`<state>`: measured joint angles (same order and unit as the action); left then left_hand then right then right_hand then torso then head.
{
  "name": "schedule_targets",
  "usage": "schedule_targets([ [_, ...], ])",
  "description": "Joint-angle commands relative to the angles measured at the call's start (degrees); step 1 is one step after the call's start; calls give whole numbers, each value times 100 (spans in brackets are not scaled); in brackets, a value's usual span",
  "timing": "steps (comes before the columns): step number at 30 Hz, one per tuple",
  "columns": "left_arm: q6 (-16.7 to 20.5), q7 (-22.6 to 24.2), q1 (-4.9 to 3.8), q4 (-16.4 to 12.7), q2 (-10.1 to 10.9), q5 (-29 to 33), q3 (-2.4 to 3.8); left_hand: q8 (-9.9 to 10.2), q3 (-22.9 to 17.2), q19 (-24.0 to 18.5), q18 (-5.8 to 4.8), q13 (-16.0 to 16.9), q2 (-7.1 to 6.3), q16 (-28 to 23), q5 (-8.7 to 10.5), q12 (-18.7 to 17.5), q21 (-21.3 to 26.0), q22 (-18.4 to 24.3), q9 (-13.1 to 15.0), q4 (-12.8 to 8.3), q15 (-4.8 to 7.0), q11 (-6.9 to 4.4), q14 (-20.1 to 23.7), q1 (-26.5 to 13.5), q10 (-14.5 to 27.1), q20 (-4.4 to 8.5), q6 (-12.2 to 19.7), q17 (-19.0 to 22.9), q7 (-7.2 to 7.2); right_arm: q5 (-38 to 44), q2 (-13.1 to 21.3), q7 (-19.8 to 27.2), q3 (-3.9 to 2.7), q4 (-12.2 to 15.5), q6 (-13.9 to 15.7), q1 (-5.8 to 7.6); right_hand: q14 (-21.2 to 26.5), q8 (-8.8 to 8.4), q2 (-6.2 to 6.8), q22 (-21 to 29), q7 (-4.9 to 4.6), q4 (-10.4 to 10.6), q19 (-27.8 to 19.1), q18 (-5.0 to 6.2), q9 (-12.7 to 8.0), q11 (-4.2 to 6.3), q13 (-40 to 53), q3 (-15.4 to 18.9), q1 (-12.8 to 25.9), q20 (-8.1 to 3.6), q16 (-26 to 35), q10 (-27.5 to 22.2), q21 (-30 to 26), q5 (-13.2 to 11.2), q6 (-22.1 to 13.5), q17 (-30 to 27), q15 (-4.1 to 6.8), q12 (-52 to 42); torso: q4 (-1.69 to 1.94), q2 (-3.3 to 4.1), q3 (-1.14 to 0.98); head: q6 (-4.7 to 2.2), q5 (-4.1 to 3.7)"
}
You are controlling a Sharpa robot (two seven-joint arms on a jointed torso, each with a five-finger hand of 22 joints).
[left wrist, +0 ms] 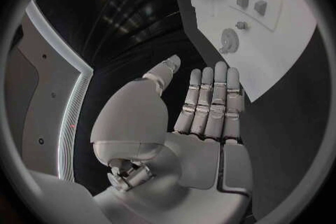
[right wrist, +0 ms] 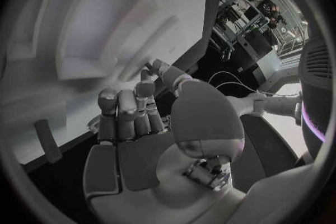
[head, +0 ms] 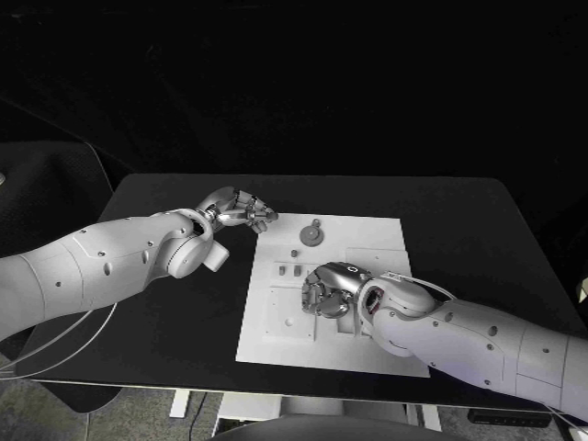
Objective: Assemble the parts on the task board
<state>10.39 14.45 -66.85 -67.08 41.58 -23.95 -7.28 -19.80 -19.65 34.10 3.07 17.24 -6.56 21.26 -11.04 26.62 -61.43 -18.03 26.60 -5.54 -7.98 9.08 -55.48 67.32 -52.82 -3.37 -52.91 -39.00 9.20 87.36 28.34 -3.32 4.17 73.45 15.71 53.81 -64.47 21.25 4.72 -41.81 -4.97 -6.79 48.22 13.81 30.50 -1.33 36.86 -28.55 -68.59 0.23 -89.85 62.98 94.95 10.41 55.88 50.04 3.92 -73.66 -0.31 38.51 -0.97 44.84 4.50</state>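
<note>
One task board [head: 360,241] lies mid-worktop [head: 480,220], carrying one round part [head: 312,236] and three small parts [head: 288,270]. Left hand [head: 237,211] beside the board, fingers [left wrist: 213,103] straight, empty. Right hand [head: 329,289] over the board; grip unclear.

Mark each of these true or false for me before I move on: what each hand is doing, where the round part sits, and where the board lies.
1. The left hand is over the black table, off the task board's left edge. True.
2. The left hand grips a part. False: in the left wrist view its fingers are straight and hold nothing.
3. The right hand is over the task board. True.
4. The round part lies under the right hand. False: it lies in the open near the board's far edge, apart from both hands.
5. The task board hangs over the table's edge. False: it lies wholly on the table.
</note>
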Motion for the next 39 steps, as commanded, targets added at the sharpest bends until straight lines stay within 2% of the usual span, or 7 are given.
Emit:
schedule_targets([
  [1, -26, 13, -6, -18, -6, 17, 4, 19, 32, -53, 46, 10, 30, -41, 10, -22, 20, -6, 7, 5, -15, -13, 42, -38, 36, -3, 21, 6, -18, 112, -2, -53, 21, 2, -48, -24, 13, -72, 99, -9, -343, -33, 16, 68, -37, -20, -10, 2, 42, -6, 1, -23, 794, 31, 173, 7, 1, 25, -1, 0, 1, 2, 0],
  [6, -31, 6, -6, -16, 1, 17, 3, 19, 33, -54, 45, 10, 29, -45, 11, -24, 21, -6, 7, 4, -15, -13, 44, -38, 37, -4, 21, 8, -17, 112, 8, -76, 23, 9, -48, -24, 60, -292, 219, -15, -401, -38, -3, 69, -138, -40, -34, 30, 84, -5, 15, -103, 776, 26, -201, 7, -9, 53, 1, -1, 1, 1, -6],
  [12, -32, -3, -6, -12, 6, 17, 3, 19, 33, -55, 45, 10, 28, -48, 11, -26, 21, -6, 7, 4, -16, -13, 46, -38, 38, -4, 21, 9, -17, 112, 41, -92, 23, 31, -14, -24, 110, -404, 292, -16, -429, -59, -32, 69, -204, -60, -47, 60, 82, -4, 21, -186, 759, 26, -457, 11, -20, 71, 0, 0, -1, 2, -10],
  [31, -40, -3, -5, 11, 4, 17, 3, 19, 35, -58, 44, 10, 26, -58, 11, -34, 24, -7, 7, 4, -18, -12, 52, -39, 41, -4, 22, 12, -17, 141, 200, -140, 22, 215, 164, -23, 123, -418, 312, -16, -432, -73, -41, 70, -216, -65, -49, 66, 67, -5, 21, -206, 756, 26, -505, 13, -22, 74, -3, -1, -3, 8, -41],
  [39, -30, 17, -5, 32, 6, 17, 3, 19, 36, -59, 44, 11, 25, -62, 11, -36, 25, -7, 7, 4, -18, -12, 54, -39, 43, -4, 22, 14, -17, 80, 419, -108, 10, 518, 381, 14, 125, -418, 319, -17, -432, -79, -42, 71, -218, -65, -49, 67, 60, -5, 21, -210, 755, 26, -512, 14, -23, 73, -6, -4, -4, -8, -51],
])
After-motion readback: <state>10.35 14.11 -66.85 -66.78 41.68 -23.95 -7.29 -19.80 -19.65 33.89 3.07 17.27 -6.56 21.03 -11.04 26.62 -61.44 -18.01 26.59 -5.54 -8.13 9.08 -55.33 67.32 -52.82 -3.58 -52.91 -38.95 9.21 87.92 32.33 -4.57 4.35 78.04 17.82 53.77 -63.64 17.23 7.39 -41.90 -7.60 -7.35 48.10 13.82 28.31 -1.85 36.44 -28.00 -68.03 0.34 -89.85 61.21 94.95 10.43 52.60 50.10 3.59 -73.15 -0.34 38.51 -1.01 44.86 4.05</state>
